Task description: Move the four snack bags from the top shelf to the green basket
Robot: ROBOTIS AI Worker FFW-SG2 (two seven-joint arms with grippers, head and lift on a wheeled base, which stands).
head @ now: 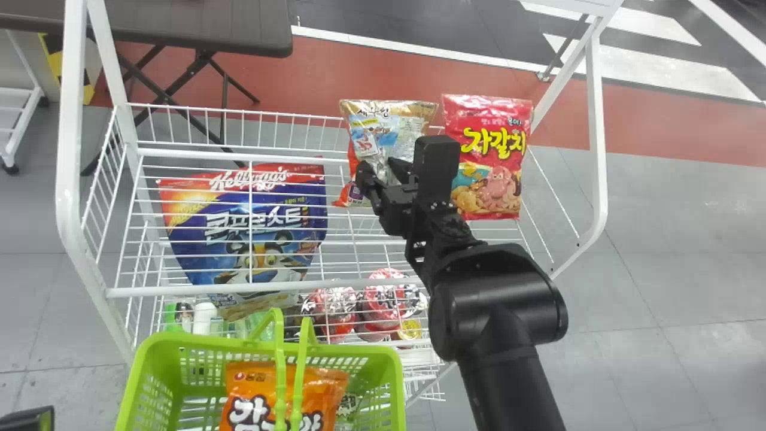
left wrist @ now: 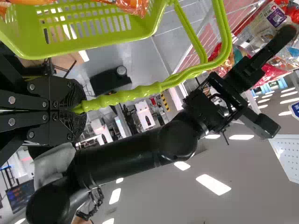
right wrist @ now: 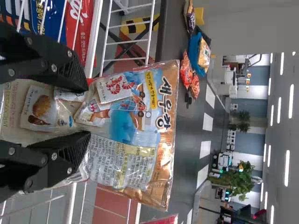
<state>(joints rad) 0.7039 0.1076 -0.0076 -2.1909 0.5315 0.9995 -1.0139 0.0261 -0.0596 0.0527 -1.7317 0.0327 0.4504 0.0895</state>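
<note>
In the head view my right gripper (head: pixel 383 175) is at the gold-and-blue snack bag (head: pixel 383 134) on the top shelf (head: pixel 197 152). Seen from the right wrist, my gripper (right wrist: pixel 86 112) stands open, its fingers on either side of the lower part of the snack bag (right wrist: pixel 126 135). Right beside that bag stands the red snack bag (head: pixel 488 155). The green basket (head: pixel 152 353) holds an orange snack bag (head: pixel 239 383) and part of another bag (head: pixel 347 406). In the left wrist view, my left gripper (left wrist: pixel 77 109) is shut on the basket's green handle (left wrist: pixel 126 97).
A blue-and-red cereal pouch (head: pixel 257 227) shows through the shelf's white wires, left of the right arm. Red-and-white packages (head: pixel 389 293) sit lower in the rack. The white frame post (head: pixel 75 149) rises at the left. A dark table (head: pixel 197 24) stands behind.
</note>
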